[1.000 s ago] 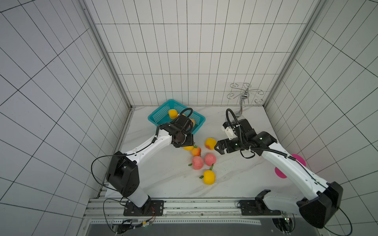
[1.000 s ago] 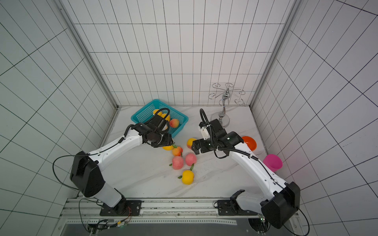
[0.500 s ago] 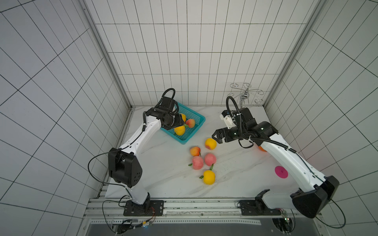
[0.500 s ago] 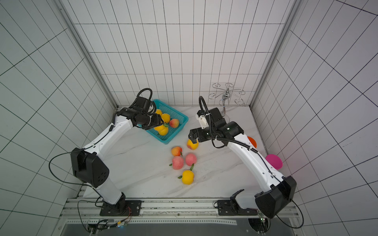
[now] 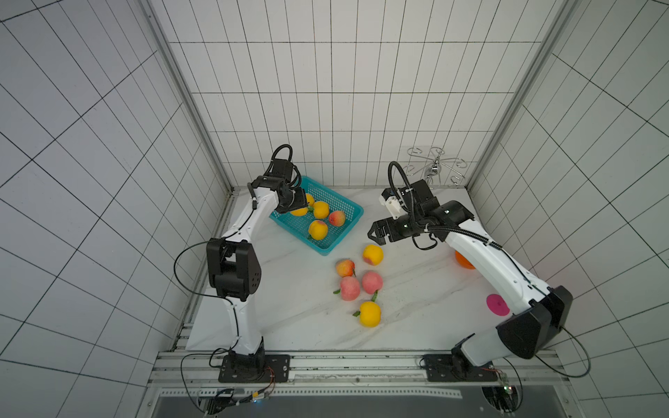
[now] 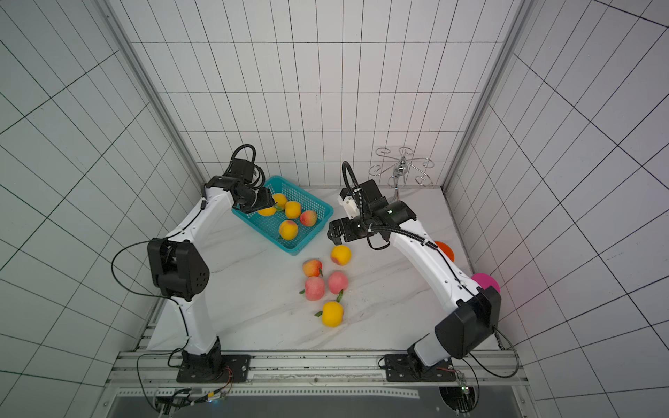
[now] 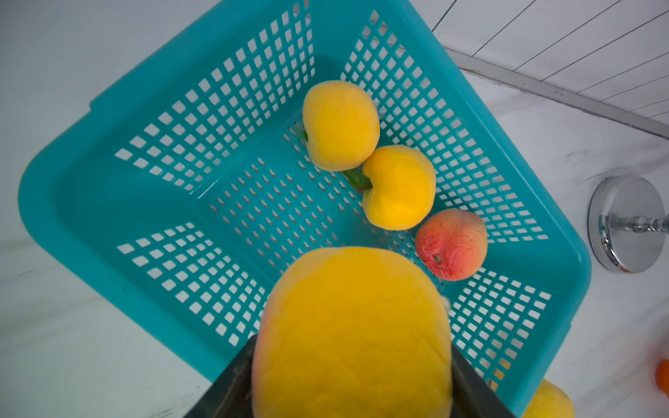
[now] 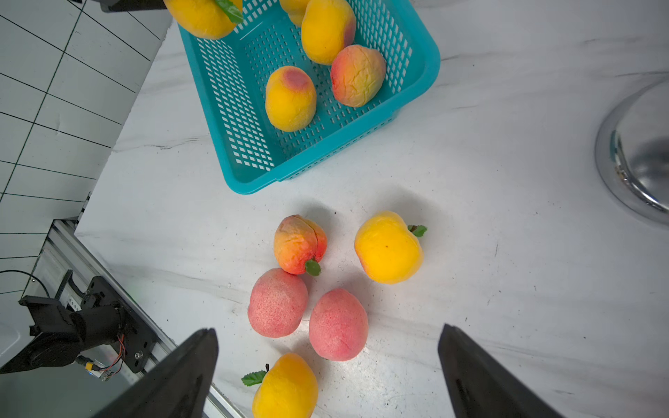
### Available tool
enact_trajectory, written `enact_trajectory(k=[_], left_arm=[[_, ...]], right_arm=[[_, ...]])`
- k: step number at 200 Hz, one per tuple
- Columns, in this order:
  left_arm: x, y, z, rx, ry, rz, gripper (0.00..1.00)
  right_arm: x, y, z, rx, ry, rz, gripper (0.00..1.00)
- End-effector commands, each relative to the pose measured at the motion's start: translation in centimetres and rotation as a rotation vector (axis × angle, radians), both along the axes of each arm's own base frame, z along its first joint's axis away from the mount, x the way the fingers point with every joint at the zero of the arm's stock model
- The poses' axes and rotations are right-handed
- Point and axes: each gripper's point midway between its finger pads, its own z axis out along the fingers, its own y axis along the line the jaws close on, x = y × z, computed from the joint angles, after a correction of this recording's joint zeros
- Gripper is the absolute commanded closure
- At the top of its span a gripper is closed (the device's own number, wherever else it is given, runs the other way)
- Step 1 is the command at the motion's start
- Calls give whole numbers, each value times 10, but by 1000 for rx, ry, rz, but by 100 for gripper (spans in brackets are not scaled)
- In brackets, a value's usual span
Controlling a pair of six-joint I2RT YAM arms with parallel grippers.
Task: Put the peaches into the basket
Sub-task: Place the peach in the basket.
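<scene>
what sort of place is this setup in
Probably a robot lab test cell, not a kitchen: white tiled walls box in a marble-look tabletop, with two arms bolted to an aluminium rail.

Same build tbh: left arm n right arm white w/ chunky black joints, black cables looping off wrists; right gripper: pointy black fingers.
</scene>
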Motion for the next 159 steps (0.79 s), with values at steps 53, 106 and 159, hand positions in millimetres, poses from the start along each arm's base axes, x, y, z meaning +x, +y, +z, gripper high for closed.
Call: enact_trajectory(k=[53, 106, 159], left_arm=[[40, 10, -38, 122, -5, -21, 37], [38, 5, -69, 112, 59, -28, 37], [35, 1, -90, 115, 99, -37, 37]], right_arm=[[6, 0, 0, -12, 17, 16, 1], [6, -1, -6, -21, 33, 10, 1], [5, -1, -7, -18, 40, 9, 1]])
